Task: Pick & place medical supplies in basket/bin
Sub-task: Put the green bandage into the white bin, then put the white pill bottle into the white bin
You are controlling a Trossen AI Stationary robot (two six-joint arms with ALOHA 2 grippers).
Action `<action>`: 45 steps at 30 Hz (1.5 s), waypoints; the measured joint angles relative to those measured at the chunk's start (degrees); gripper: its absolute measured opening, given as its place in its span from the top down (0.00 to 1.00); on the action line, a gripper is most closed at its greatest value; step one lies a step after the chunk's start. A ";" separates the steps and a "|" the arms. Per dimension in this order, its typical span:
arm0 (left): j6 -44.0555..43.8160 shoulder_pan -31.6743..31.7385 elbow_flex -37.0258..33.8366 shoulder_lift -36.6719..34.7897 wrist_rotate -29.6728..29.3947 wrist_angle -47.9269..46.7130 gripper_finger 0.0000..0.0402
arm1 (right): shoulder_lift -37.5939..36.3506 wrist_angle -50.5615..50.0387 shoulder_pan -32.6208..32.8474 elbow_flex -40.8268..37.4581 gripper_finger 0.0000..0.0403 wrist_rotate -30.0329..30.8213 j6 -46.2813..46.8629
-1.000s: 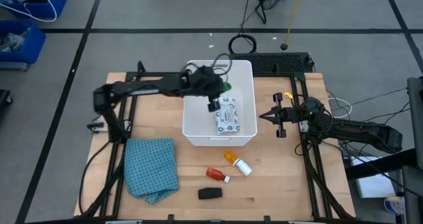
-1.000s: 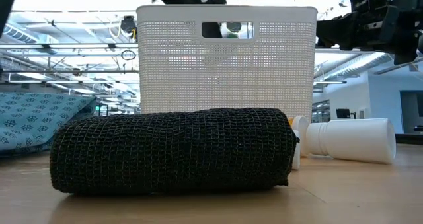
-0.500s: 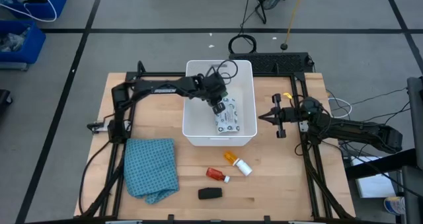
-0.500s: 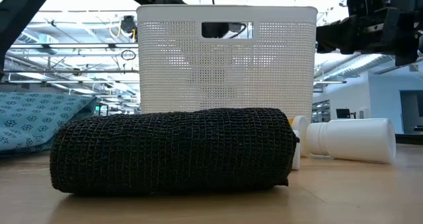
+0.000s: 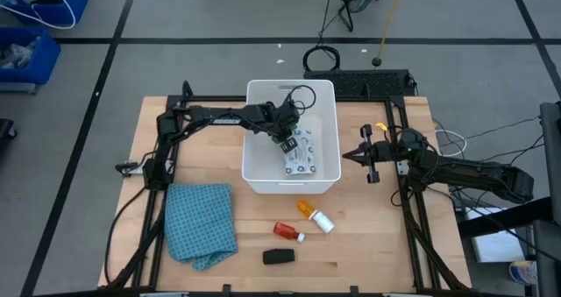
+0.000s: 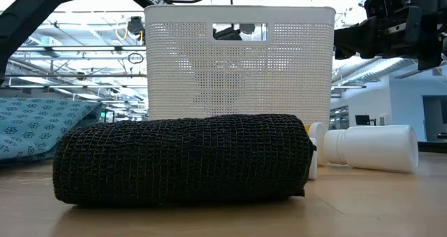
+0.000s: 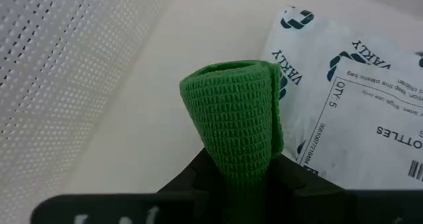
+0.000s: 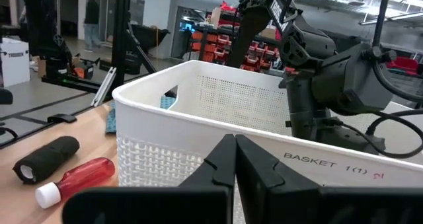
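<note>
Green oblong piece (image 7: pixel 234 118), a roll of woven bandage, is the item in play, and you see it best once you go view by view. From above, your left gripper (image 5: pixel 286 132) reaches down inside the white basket (image 5: pixel 259 170), beside the flat white printed packet (image 5: pixel 303 153) lying along the basket floor; the green roll itself is hidden under the arm here. Your right gripper (image 5: pixel 350 156) waits just outside the basket's right wall, pointing toward it. On the table in front of the basket lie the orange pill bottle (image 5: pixel 314 215), the red-and-white tube (image 5: pixel 288 232) and the black oblong piece (image 5: pixel 279 257), with the blue checked cloth (image 5: pixel 201 222) to the left. At table height, the black roll (image 6: pixel 183 159) lies lengthwise across the foreground, the basket behind it. In the left wrist view, the fingers clamp the green roll's near end, its long axis pointing straight ahead over the basket floor, next to the packet. In the right wrist view, that gripper's fingers meet with nothing between them.
</note>
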 joint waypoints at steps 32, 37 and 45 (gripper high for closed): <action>22.80 -8.45 -2.48 -34.74 8.07 -7.39 0.31 | 0.05 -2.57 0.01 0.00 1.00 -0.02 -0.02; 27.06 -9.55 -13.02 -47.50 17.17 -5.13 0.63 | 0.02 -3.25 0.02 0.00 1.00 -0.02 0.66; 20.56 -9.59 -43.40 -65.84 21.39 26.05 0.97 | 0.02 -3.85 0.06 0.00 1.00 -0.24 1.31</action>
